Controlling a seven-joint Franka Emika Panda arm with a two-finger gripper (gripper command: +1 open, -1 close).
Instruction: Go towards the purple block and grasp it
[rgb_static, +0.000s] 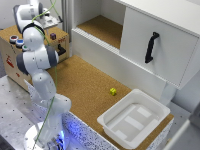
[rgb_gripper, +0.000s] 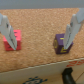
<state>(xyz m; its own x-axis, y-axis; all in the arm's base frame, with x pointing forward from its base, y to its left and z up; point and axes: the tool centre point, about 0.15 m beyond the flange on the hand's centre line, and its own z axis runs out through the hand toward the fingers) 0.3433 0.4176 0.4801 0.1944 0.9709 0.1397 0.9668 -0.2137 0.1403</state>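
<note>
The purple block (rgb_static: 53, 36) is a tiny dark cube on the cork top of a wooden box (rgb_static: 35, 50) at the exterior view's upper left. My gripper (rgb_static: 50, 28) hangs just above it; its fingers are hard to make out there. In the wrist view the gripper (rgb_gripper: 39, 45) is wide open over the cork. The purple block (rgb_gripper: 62, 44) sits just inside one finger (rgb_gripper: 73, 29), which partly covers it. A small red-pink block (rgb_gripper: 12, 41) sits at the other finger (rgb_gripper: 7, 31). Nothing is held.
Round red (rgb_static: 12, 38) and blue (rgb_static: 19, 43) buttons sit on the box. A yellow-green block (rgb_static: 113, 91) lies on the cork table. A white tray (rgb_static: 110, 124) stands at the front right. A white cabinet with a black handle (rgb_static: 151, 47) fills the back.
</note>
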